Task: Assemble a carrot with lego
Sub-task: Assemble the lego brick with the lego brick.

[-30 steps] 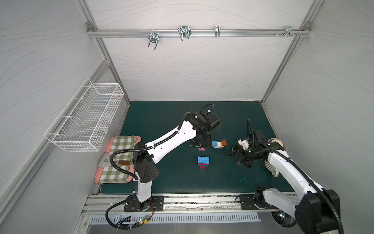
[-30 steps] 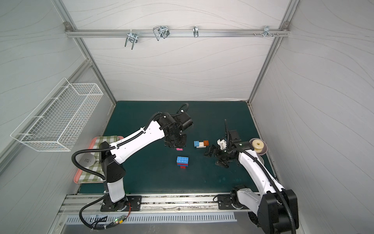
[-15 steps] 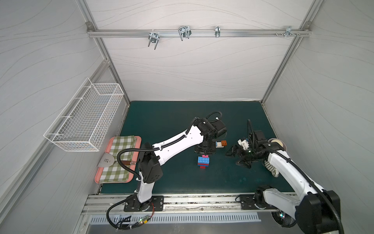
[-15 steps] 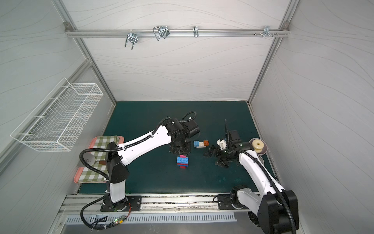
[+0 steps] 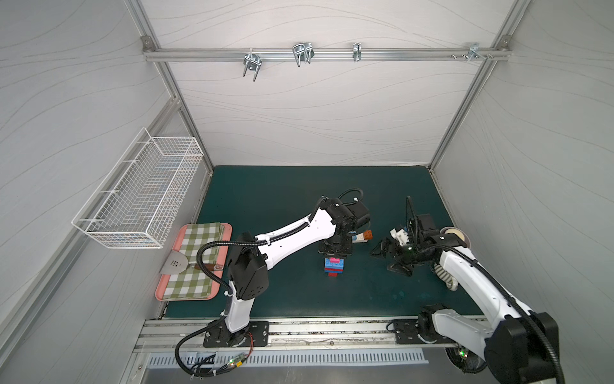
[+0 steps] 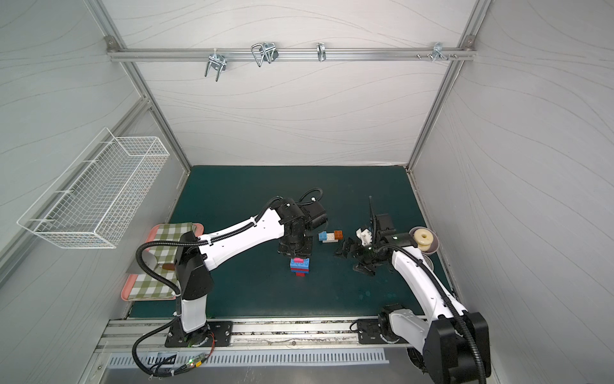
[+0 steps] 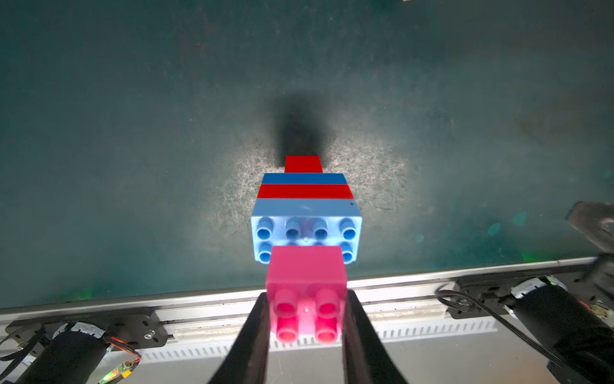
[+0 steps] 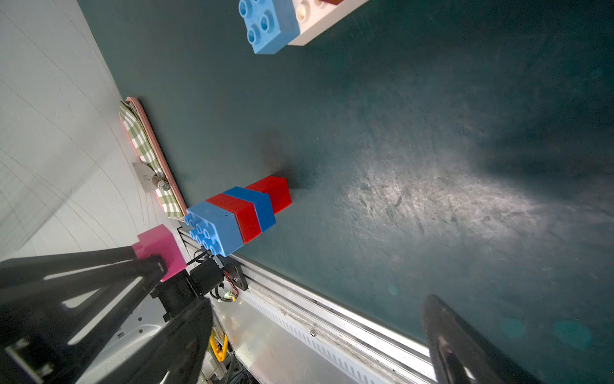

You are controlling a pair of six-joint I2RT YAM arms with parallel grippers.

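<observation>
Lying at the left of the matte green bench (image 5: pixel 282 199), a pink tray (image 5: pixel 161 292) carries a checked cloth (image 5: pixel 196 252). Mid-bench, the left tool (image 7: pixel 307 309) is clamped on a glossy pink brick (image 7: pixel 305 269). Its four round studs face the left wrist camera, while top views show only a sliver. Under it stands the carrot (image 5: pixel 334 266): a studded light-blue block, red and blue slabs, and a narrow red tip. Only the right wrist view shows a gap between them. Loose bricks (image 6: pixel 330 236) lie beside. The right tool (image 5: pixel 392 257) hangs, jaws apart.
</observation>
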